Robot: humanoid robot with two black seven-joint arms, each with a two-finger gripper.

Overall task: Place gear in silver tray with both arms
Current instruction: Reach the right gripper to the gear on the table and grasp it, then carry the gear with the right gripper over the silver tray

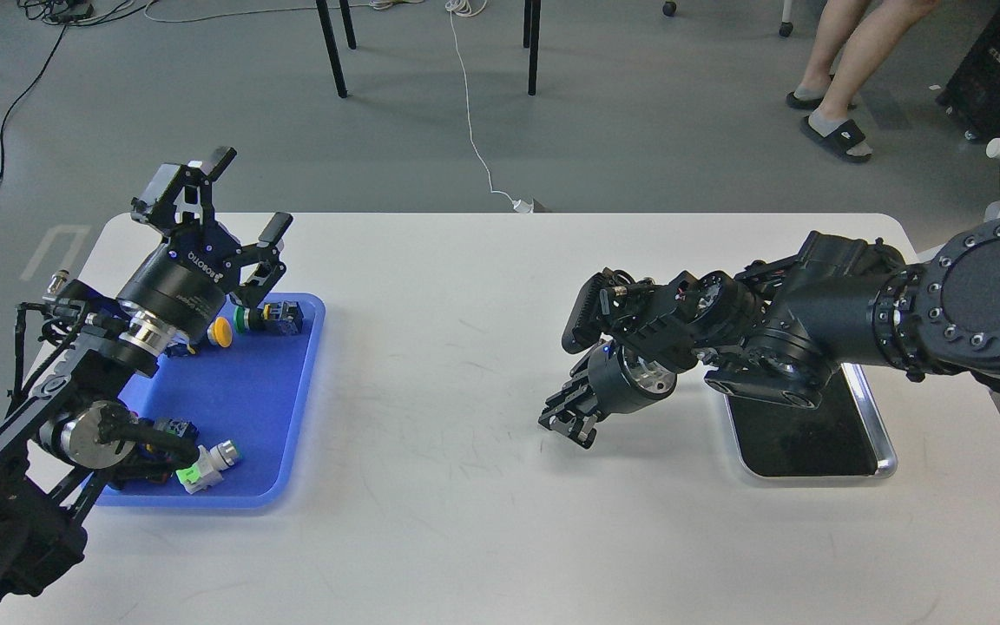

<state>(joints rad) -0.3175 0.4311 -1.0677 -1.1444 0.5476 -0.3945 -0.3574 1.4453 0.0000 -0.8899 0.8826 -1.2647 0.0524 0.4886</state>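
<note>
The silver tray (pixel 884 438) lies at the right of the white table; its dark bottom shows nothing in the visible part, and my right arm covers its far end. My right gripper (pixel 569 422) hangs just above the table, left of the silver tray and pointing down-left. It is dark, and I cannot tell its fingers apart or see anything in them. My left gripper (pixel 250 194) is open and empty, raised over the far edge of the blue tray (pixel 292 408). I see no clear gear.
The blue tray holds several small parts: a yellow button (pixel 220 331), a green and black switch (pixel 270 318), and a white and green plug (pixel 209 463). A person's legs (pixel 838 78) and chair legs stand beyond the table.
</note>
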